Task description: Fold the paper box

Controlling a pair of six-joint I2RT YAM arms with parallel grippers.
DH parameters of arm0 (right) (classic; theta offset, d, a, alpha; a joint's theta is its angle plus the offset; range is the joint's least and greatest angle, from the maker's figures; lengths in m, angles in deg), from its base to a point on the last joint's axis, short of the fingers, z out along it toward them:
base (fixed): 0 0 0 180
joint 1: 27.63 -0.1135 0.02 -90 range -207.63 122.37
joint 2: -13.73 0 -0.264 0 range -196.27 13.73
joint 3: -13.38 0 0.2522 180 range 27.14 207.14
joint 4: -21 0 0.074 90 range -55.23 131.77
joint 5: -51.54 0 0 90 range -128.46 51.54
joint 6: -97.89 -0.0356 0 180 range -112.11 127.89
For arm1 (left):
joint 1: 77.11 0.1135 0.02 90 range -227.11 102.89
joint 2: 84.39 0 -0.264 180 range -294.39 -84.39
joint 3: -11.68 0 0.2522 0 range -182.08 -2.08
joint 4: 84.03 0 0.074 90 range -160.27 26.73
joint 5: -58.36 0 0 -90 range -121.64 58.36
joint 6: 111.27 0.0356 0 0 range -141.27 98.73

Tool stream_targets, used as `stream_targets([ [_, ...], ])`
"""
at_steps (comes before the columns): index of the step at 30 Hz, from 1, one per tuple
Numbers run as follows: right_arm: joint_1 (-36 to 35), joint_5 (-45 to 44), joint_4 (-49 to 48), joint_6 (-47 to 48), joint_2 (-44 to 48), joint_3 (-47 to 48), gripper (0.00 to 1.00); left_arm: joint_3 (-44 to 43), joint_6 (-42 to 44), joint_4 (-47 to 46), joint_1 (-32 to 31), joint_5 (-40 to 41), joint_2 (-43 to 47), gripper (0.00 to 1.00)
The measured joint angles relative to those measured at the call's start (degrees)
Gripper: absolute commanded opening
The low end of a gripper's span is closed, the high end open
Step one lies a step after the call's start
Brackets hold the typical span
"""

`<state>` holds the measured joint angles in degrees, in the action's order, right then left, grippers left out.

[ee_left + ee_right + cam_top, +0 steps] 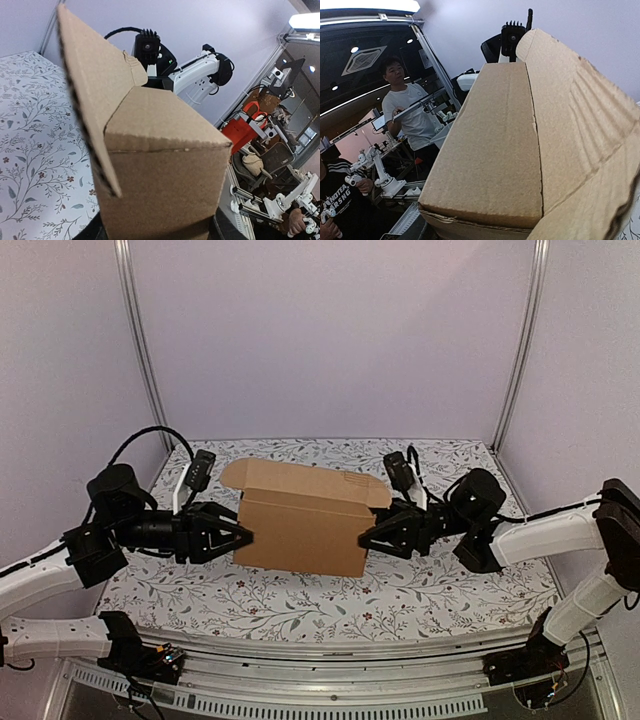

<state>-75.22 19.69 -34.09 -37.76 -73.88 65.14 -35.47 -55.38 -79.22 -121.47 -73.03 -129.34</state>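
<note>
Paper box over floral-print tabletop, plain lilac walls behind

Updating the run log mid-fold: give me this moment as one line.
paper box: sides up, lid flap open | left gripper: around left end, grip unclear | right gripper: shut on right end

paper box, at table centre (flap rearward)

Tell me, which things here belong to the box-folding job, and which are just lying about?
Part of the job:
- brown cardboard paper box
- left gripper
- right gripper

Just around:
- floral-patterned table cover
- man in white T-shirt, beyond the table
</note>
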Motion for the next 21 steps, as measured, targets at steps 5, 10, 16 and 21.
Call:
stream_targets([
  [5, -0.04, -0.44, 4.87, 2.51, 2.45, 0.0, 0.5, 0.0, 0.02, -0.42, 0.0, -0.02, -0.2, 0.12],
  [10, -0.39, -2.93, 14.38, 7.15, 7.74, -0.28, 0.96, -0.02, -0.13, -0.39, -0.09, -0.33, 0.11, 0.1],
  [16, -0.35, -10.25, 32.65, 17.66, 21.88, -2.1, 0.99, -0.02, -0.22, -0.15, -0.11, -0.28, 2.25, 0.1],
  [21, -0.22, -18.1, 43.12, 22.75, 32.61, -3.8, 0.99, -0.02, -0.17, 0.0, -0.11, -0.22, 3.65, 0.11],
])
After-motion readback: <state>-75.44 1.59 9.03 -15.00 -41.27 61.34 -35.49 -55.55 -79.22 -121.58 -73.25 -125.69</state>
